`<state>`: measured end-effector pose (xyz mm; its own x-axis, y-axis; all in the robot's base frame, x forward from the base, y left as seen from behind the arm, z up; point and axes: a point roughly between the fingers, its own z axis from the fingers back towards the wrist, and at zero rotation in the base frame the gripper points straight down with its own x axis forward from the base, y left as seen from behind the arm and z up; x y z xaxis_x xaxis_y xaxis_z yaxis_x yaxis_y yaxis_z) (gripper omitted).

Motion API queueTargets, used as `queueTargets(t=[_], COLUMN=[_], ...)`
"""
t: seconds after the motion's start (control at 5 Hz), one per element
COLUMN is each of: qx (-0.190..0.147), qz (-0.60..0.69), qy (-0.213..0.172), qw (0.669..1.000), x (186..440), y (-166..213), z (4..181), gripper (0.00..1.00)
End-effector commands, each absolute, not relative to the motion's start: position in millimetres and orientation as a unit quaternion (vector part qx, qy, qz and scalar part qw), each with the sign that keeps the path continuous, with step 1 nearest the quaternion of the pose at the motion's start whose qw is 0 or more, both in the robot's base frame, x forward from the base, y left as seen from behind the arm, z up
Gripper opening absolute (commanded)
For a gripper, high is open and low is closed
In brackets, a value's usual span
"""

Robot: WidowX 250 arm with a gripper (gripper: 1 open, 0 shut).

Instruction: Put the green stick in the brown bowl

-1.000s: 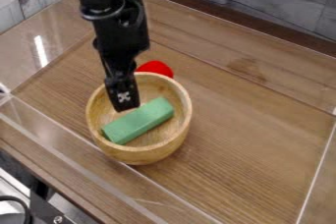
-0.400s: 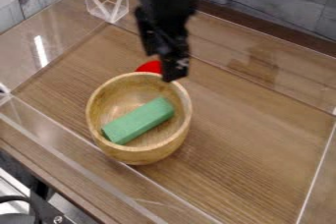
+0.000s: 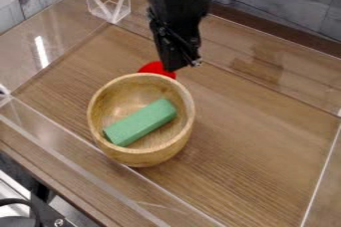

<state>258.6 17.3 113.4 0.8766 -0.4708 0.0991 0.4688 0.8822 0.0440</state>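
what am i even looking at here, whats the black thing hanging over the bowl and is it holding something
The black thing is a robot arm, and its lower end is a gripper, a two-fingered claw pointing down at the table. There is one picture, taken by a camera looking down at the wooden table from the front and above. Clear plastic walls fence the work area. On the table sits a round brown bowl, and a flat green stick lies inside it, slanted across the bottom. Behind the bowl, partly hidden by the gripper, is a small red object. The gripper is shut and appears to hold nothing; it hangs above the bowl's far rim, so the stick seems already delivered.
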Motion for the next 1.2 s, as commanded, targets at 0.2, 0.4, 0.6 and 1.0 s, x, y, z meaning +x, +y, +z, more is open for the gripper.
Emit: queueTargets(t=[0.2, 0.4, 0.6, 1.0], qx=[0.006, 0.004, 0.004, 0.004], qz=[-0.206, -0.179, -0.153, -0.142], qy=[-0.087, -0.084, -0.082, -0.078], qw=[0.975, 0.980, 0.985, 0.987], x=[263, 251, 247, 260], y=[50, 65, 68, 50], z=[125.9, 121.5, 116.7, 102.1], gripper=[0.00, 0.00, 0.00, 0.00])
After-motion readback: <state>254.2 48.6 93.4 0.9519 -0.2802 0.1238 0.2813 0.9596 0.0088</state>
